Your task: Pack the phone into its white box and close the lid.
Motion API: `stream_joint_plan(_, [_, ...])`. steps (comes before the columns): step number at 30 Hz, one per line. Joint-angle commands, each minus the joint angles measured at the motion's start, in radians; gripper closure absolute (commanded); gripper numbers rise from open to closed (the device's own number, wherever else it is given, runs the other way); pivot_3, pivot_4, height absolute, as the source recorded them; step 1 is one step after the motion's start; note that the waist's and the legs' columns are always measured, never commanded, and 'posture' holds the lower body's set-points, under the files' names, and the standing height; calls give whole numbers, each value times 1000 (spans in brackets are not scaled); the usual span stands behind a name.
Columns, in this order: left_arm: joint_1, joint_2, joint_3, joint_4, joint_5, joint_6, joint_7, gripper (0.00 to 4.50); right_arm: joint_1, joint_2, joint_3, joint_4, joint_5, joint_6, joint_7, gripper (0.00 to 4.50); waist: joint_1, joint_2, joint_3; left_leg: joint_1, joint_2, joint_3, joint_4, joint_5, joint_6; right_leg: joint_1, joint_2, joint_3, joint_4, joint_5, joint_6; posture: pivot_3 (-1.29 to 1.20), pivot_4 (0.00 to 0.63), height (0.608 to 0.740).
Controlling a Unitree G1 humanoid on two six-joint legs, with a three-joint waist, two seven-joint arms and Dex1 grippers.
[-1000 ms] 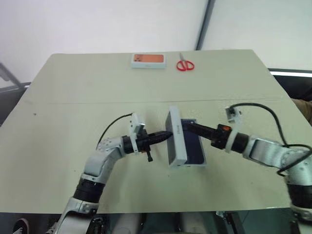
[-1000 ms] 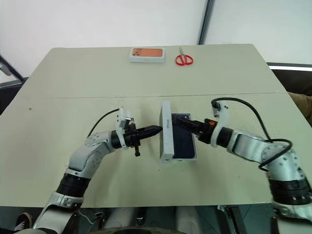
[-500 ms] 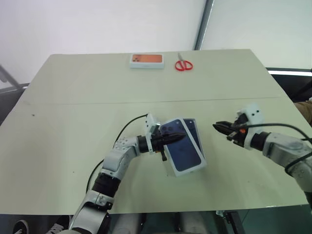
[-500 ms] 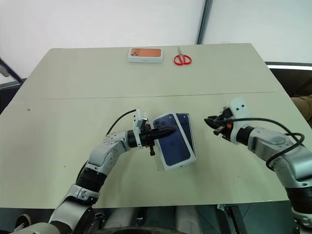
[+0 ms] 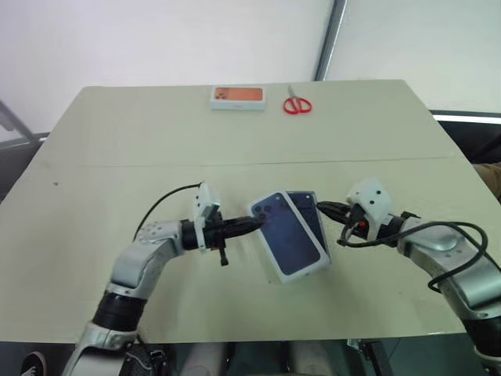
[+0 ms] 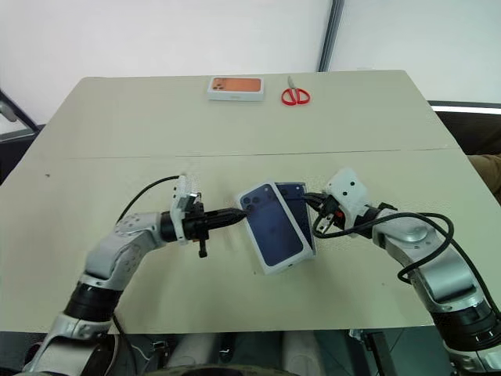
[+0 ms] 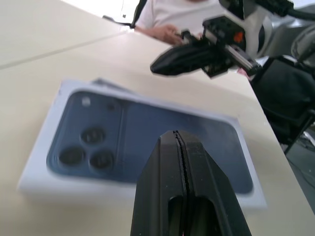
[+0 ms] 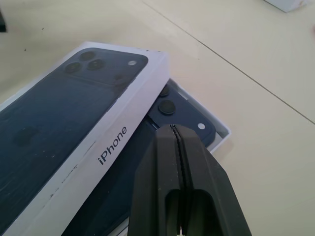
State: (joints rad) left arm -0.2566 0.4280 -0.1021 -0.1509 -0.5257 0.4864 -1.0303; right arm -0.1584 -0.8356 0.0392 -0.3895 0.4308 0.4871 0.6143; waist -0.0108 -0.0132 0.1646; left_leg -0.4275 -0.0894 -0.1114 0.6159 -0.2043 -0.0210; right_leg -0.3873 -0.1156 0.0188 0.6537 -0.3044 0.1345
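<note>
The lid (image 5: 287,235), white with a dark-blue phone picture facing up, lies flat but askew across the white box (image 8: 222,135). The dark navy phone (image 8: 183,112) sits in the box, and its camera end peeks out from under the lid's right edge. My left gripper (image 5: 254,223) is shut, pointing right, with its tip at the lid's left edge; whether it touches is unclear. My right gripper (image 5: 322,207) is shut and empty, pointing left over the exposed strip of phone. In the left wrist view the lid (image 7: 147,128) lies beyond my shut left gripper (image 7: 174,135).
A small orange-topped box (image 5: 237,96) and red scissors (image 5: 297,104) lie at the far edge of the beige table (image 5: 117,141). A person in a white shirt (image 7: 172,12) sits beyond the table's right side, next to a dark chair (image 7: 290,98).
The lid stood on its long edge beside the box and now lies flat, crooked, over it. My right gripper drew away, returned and shut. My left gripper pushed in, then drew back left.
</note>
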Motion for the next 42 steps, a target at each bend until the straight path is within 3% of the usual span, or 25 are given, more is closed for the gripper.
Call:
stream_joint_plan(1, [55, 40, 20, -50, -8, 3, 0, 4500, -5, 19, 4, -22, -41, -31, 20, 4476, 0, 0, 0, 0, 0, 0, 0, 0, 0, 0, 0, 0, 0, 0, 0, 0, 150, 740])
stream_joint_plan(6, [109, 53, -4, -54, 17, -23, 10, 4500, -27, 59, 24, -15, -84, -32, 33, 4476, 3, 0, 0, 0, 0, 0, 0, 0, 0, 0, -1, 0, 0, 0, 0, 0, 150, 740])
stream_joint_plan(18, [-2, -77, -111, 168, 137, -101, 36, 4500, -23, 73, 27, 2, -190, -64, 73, 4476, 2, 0, 0, 0, -1, 0, 0, 0, 0, 0, -1, -1, 0, 0, 0, 0, 150, 740])
stream_joint_plan(42, [-176, -275, -114, 346, 201, -170, 111, 4500, 40, 61, -35, 29, -275, -80, 91, 4476, 23, 0, 0, 1, -2, -1, 2, 0, 0, 3, -1, -2, 0, 0, 0, 0, 150, 740])
